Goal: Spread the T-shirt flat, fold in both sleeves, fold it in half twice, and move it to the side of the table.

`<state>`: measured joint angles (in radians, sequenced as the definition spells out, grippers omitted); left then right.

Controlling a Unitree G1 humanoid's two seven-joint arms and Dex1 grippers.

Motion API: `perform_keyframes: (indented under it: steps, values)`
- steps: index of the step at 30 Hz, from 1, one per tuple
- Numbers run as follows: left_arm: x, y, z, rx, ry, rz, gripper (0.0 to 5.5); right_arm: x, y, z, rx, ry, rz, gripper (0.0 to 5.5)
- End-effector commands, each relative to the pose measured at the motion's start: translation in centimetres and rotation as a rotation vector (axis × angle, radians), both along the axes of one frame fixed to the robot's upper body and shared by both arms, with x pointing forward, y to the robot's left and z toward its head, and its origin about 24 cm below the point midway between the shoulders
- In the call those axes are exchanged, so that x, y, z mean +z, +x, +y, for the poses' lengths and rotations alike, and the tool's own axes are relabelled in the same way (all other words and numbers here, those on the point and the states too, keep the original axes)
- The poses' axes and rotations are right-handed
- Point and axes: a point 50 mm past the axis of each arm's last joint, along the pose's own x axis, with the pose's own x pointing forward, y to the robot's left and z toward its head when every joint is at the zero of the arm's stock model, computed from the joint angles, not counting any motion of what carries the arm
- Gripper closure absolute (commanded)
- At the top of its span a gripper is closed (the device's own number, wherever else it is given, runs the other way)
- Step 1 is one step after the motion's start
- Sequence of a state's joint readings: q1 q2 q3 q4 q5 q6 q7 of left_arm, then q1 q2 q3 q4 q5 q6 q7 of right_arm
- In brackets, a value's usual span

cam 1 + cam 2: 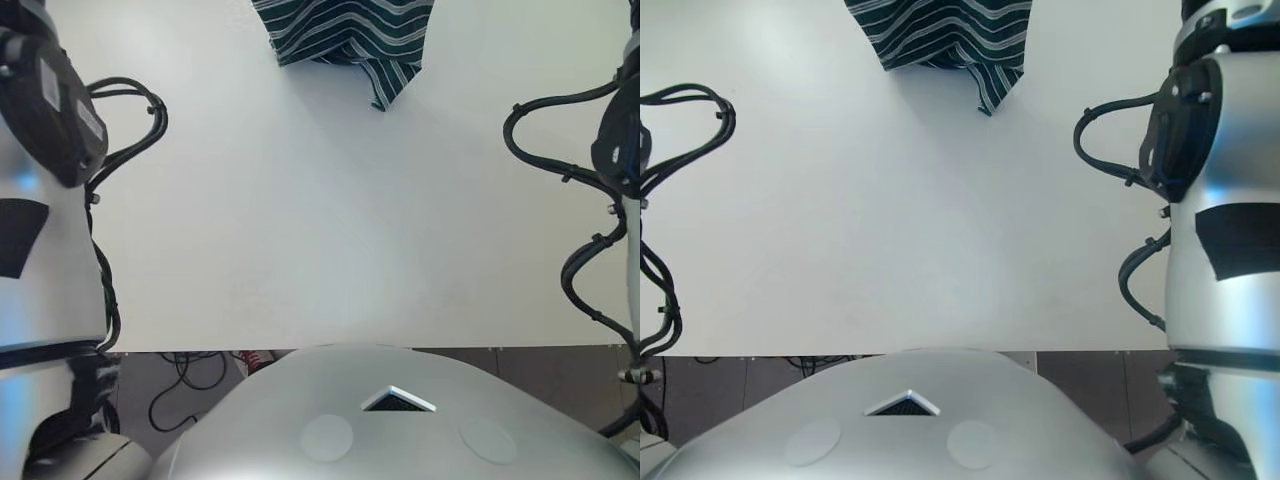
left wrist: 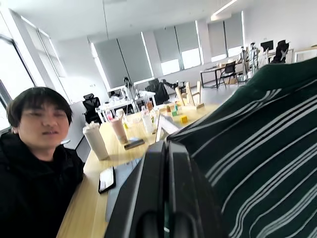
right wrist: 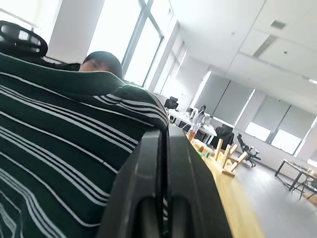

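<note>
Right now the main risk is sitting in the two pinches. The left gripper (image 2: 166, 148) is pressing its fingers tight together with a fold of the striped T-shirt (image 1: 345, 35) caught at their tips. The right gripper (image 3: 162, 136) is doing the same, closed narrow on a rolled edge of the cloth. Each claw seems to be holding only a thin lip of fabric — if one arm is pulling harder than the other during the spread, that lip could be slipping out, and the shirt would be dropping in a heap on one side.

A second danger is coming from the bunching. In the left eye view the shirt is hanging at the upper middle of the frame, cut off by the top edge and gathered into folds rather than stretched. Lowered like this, it would probably be landing crumpled, perhaps with a sleeve tucked under, and the later folds would be going crooked. It is also hanging over the upper part of the white table (image 1: 300, 230), so a careless drop could be leaving part of it hard to reach.

As for direction, one pointed corner is dangling at the lower right of the cloth, aiming down the frame toward the bare middle of the table. The stripes are running roughly across the picture, slanting a little. I cannot tell how the long axis is lying — too much of the shirt is lying beyond the top edge. Whether the corner is touching the table is also unclear.
</note>
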<state>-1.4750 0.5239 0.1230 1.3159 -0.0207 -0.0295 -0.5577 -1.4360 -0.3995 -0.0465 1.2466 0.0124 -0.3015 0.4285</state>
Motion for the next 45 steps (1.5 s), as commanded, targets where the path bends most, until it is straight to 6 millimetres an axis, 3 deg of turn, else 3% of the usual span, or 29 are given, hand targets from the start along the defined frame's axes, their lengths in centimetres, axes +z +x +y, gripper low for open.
perform_keyframes:
  steps: [1, 8, 19, 26, 30, 32, 37, 42, 45]
  values:
    - [1.2, -0.5, 1.0, 0.006, 0.017, -0.030, 5.47, 1.9, -0.4, 0.2, 0.021, -0.004, -0.064, 5.50]
    - [2.0, -1.5, 3.5, -0.018, -0.005, -0.050, 5.47, 2.7, -1.2, -0.7, 0.093, -0.048, -0.108, 5.50]
    - [5.2, -2.3, 3.0, -0.098, -0.028, -0.139, 5.47, 5.1, -1.8, -0.1, 0.129, -0.051, -0.178, 5.50]
    - [3.0, -4.6, 5.9, -0.358, 0.045, -0.021, 5.47, 1.2, -3.4, -0.8, 0.371, -0.231, -0.090, 5.50]
    - [1.5, -8.2, 8.0, -0.518, 0.116, 0.077, 5.47, -1.5, -7.0, -1.8, 0.515, -0.343, 0.028, 5.50]
    - [0.5, -10.7, 8.2, -0.585, 0.188, 0.146, 5.47, -2.7, -9.4, -2.1, 0.583, -0.390, 0.105, 5.50]
    - [-0.9, -16.5, 6.7, -0.713, 0.314, 0.303, 5.47, -5.2, -15.6, -2.6, 0.766, -0.514, 0.368, 5.50]
    - [-4.1, -20.3, 5.1, -0.807, 0.394, 0.498, 5.47, -8.4, -21.1, -2.1, 0.940, -0.618, 0.642, 5.50]
    - [-7.2, -22.4, 4.4, -0.851, 0.475, 0.661, 5.47, -10.9, -24.1, -1.5, 1.028, -0.651, 0.808, 5.50]
